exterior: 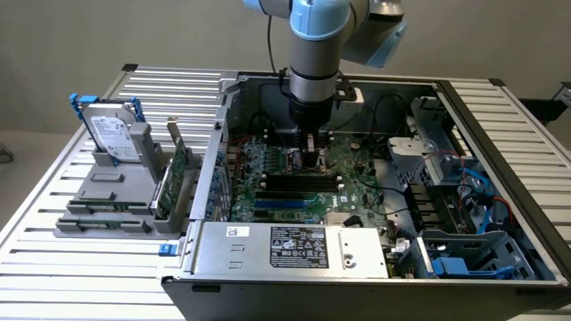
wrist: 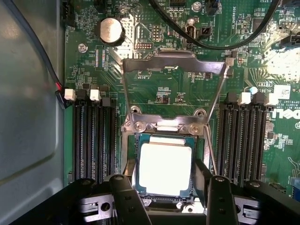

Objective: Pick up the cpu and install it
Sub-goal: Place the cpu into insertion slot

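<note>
Chip (wrist: 165,168): lies flat in the board's socket (wrist: 136,140), hold-down frame (wrist: 173,63) swung open. Claw (wrist: 166,187) spread, one finger on each side, seemingly just clear of its edges.
Risk: a finger nudging the chip askew could bend socket pins.
Computer case (exterior: 357,297) holds the board; grey tray (exterior: 98,224) holds hard drive (exterior: 111,134) and green cards (exterior: 178,170).

Exterior cam sits high off the open black metal computer case (exterior: 357,299), tilted down into it. It's a wide shot, taking in the ribbed silver metal table (exterior: 80,274) and the pale blue and grey robot arm (exterior: 314,47) hanging in from above. Wrist cam looks straight down, very close, at the green printed motherboard (wrist: 173,89) — black gripper (wrist: 169,187) in shot. Overlap: the board patch around the hinged steel socket frame (wrist: 173,63) under the arm.
</note>
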Robot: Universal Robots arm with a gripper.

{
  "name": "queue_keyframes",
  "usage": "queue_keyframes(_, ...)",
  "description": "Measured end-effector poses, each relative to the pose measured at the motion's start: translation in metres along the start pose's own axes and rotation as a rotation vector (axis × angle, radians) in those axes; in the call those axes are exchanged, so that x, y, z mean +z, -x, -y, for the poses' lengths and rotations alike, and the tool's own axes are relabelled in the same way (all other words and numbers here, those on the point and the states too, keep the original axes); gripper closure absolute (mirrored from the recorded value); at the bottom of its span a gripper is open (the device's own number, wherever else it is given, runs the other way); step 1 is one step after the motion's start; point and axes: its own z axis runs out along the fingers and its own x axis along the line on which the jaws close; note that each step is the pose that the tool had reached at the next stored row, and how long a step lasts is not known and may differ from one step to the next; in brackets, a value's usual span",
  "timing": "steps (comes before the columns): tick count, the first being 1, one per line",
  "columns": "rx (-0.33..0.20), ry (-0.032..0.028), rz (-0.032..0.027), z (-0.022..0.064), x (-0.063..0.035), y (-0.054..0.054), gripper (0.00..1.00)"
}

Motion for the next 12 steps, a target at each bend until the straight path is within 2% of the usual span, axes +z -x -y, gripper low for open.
queue_keyframes(6, 0.016, -0.0064, 0.0014, -0.0001, 0.0000, 0.0001, 0.43)
queue_keyframes(9, 0.022, -0.0150, -0.0012, 0.0005, -0.0002, -0.0001, 0.43)
queue_keyframes(12, 0.024, -0.0175, -0.0011, 0.0005, -0.0003, -0.0001, 0.43)
